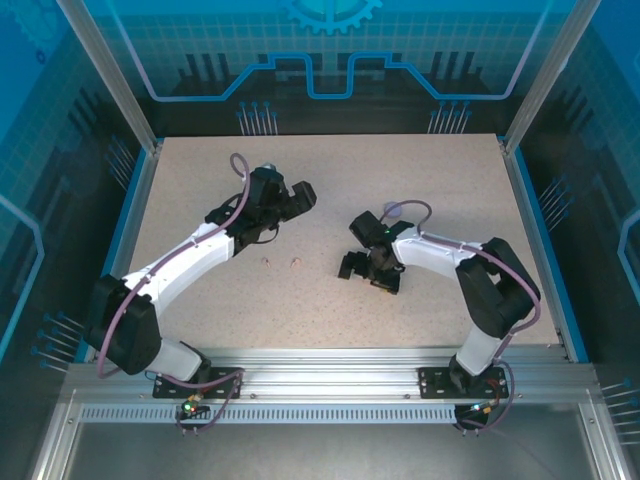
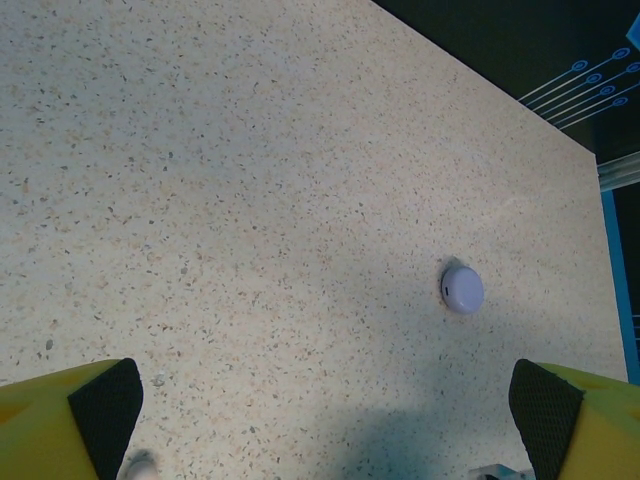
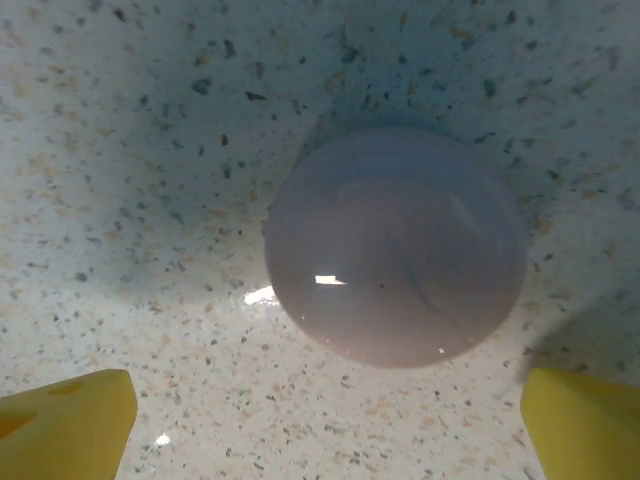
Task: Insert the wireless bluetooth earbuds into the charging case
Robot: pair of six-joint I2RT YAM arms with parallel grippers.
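Two tiny pale pink earbuds point(image 1: 267, 262) point(image 1: 294, 262) lie side by side on the speckled table, between the arms. My left gripper point(image 1: 293, 203) point(image 2: 325, 405) hovers open behind them with nothing between its fingers point(image 2: 105, 405). A closed round light purple case point(image 2: 462, 289) point(image 1: 393, 211) rests ahead of it. My right gripper point(image 1: 368, 270) point(image 3: 325, 425) is open and low over a closed round pinkish case point(image 3: 395, 245), which lies just beyond its yellow fingers point(image 3: 70, 420), apart from them.
The table point(image 1: 200, 170) has blue side rails and a metal frame at the near edge. A small pale pinkish bit point(image 2: 140, 466) shows at the bottom edge of the left wrist view, too cropped to identify.
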